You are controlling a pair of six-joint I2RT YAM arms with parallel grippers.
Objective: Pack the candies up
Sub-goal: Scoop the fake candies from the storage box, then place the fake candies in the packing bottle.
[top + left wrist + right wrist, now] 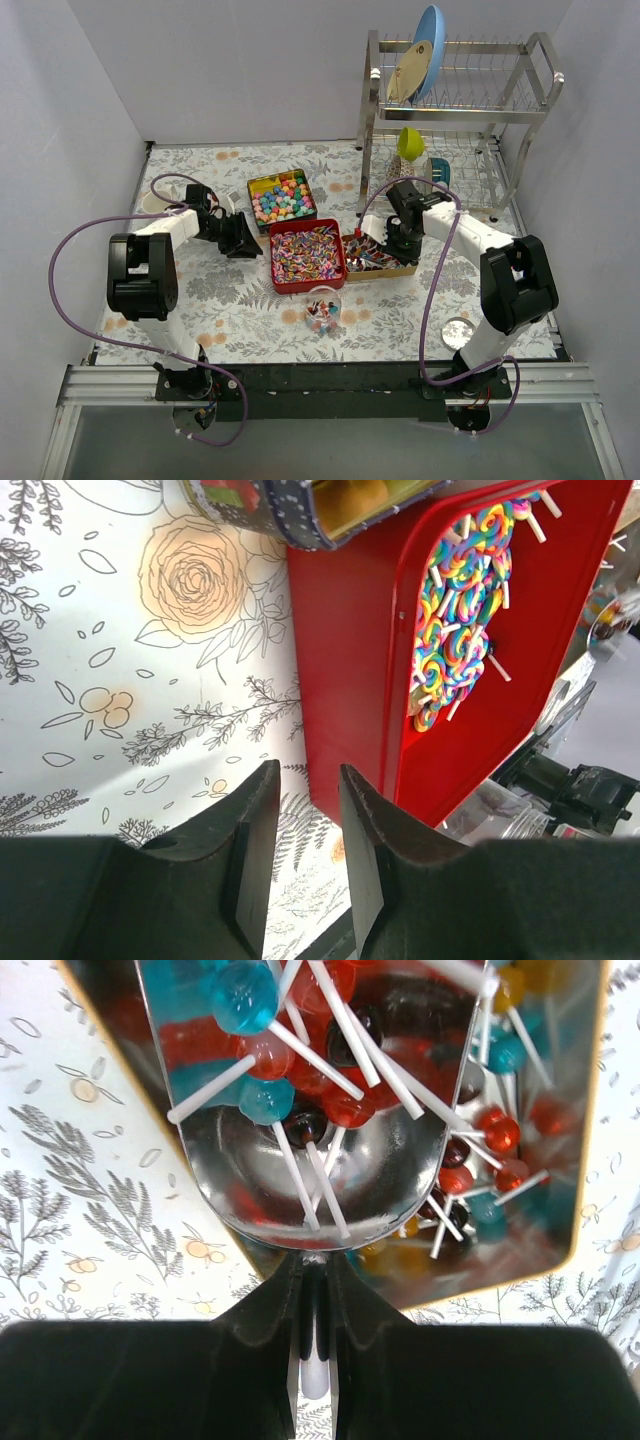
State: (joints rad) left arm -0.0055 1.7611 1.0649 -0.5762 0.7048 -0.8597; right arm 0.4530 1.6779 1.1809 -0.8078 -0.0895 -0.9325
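Floral table (250, 330), white walls (250, 70): right arm leads the transfer.
The glass cup (322, 310) lies near-left of the right tool (315, 1270), which clamps a metal scoop (330, 1185) of candies (262, 1100) over the gold tin (398, 271). Left tool (303, 810): jaws slightly parted, empty, beside the red tin (340, 680). The right arm is likely the one to pour.

We find candies (305, 252) in the middle tin (308, 288); the rear tin (275, 176) behind it, the right tin (385, 272) beside it; the glass cup (338, 312) before it; the rack (455, 112) behind-right.

Tins (307, 257) crowd worktop (240, 315) centre, cup (323, 308) just before them. Rack (455, 110) blocks far right (plates (428, 45) upright). Open strip near left, beside cup.
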